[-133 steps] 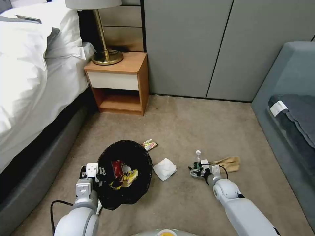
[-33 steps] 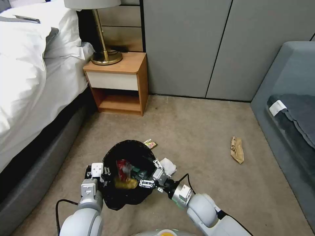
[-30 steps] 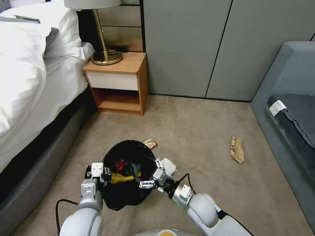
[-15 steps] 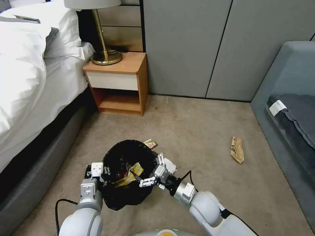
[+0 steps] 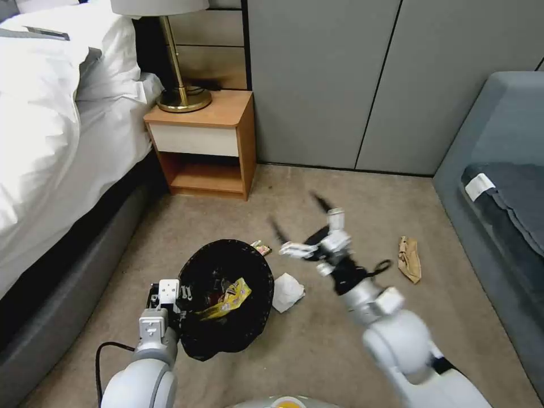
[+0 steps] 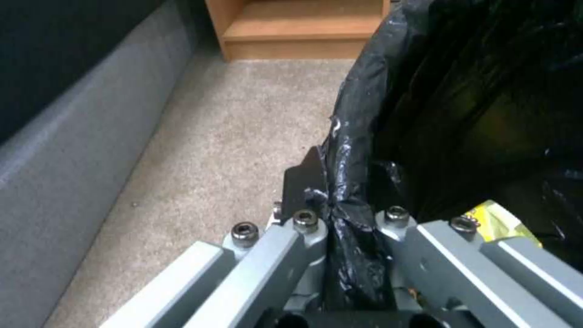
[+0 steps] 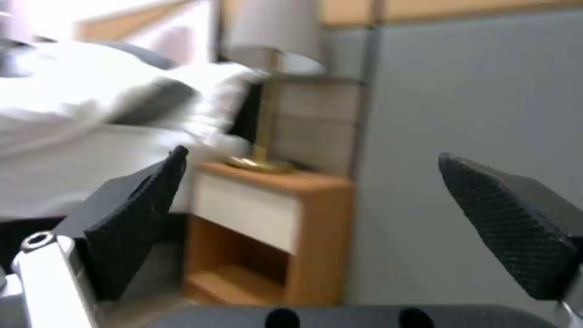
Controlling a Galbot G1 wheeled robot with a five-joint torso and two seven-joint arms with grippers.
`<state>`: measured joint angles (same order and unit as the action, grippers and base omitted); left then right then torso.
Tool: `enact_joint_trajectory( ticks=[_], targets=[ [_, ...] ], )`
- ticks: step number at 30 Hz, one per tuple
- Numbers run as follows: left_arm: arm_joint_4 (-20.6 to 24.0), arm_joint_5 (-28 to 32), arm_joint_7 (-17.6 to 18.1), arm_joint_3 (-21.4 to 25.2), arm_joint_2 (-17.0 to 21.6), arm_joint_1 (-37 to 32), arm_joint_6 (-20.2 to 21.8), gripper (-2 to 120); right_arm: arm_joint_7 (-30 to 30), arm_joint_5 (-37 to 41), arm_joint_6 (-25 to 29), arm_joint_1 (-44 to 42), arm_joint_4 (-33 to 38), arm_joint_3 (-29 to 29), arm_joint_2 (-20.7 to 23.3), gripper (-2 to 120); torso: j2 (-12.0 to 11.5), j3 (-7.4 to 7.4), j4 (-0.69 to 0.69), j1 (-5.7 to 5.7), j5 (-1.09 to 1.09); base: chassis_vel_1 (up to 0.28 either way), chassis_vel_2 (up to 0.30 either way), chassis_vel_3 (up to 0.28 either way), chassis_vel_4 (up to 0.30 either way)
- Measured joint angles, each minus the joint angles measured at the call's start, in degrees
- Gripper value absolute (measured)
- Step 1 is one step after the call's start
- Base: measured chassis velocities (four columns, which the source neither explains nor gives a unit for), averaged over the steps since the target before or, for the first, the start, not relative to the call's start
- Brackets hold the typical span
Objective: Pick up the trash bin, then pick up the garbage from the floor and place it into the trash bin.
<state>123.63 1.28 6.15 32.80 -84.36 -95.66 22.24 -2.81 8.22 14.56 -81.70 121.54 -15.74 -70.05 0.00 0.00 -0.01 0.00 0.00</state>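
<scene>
Head view, lower left: the black-bag-lined round trash bin (image 5: pixel 226 300) hangs raised, mouth open to receive litter, because the left gripper (image 5: pixel 168 299) pinches its rim. Beside it a crumpled white paper wad (image 5: pixel 287 291) awaits; the right gripper (image 5: pixel 303 224), fingers wide and empty, hovers above.

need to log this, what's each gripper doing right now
Left gripper: shut on the bin's bag-lined rim.
Right gripper: open, empty, above the floor.
</scene>
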Motion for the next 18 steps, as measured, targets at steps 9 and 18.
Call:
enact_joint_trajectory(
  ticks=[9, 18],
  targets=[
    [-0.14, 0.04, 0.37, 0.21, -0.04, 0.35, -0.29, 1, 3.15, -1.16, 2.48, -6.29, -6.04, -0.40, -1.58, 100, 0.00, 0.00, 0.02, 0.00, 0.00, 0.000, 0.000, 0.000, 0.000],
    [0.39, 0.43, 0.46, 0.57, 0.15, -0.01, -0.28, 1, 3.22, -1.28, 2.73, -5.23, -8.13, -0.53, -1.15, 100, 0.00, 0.00, 0.02, 0.00, 0.00, -0.006, -0.004, -0.005, -0.004]
  ],
)
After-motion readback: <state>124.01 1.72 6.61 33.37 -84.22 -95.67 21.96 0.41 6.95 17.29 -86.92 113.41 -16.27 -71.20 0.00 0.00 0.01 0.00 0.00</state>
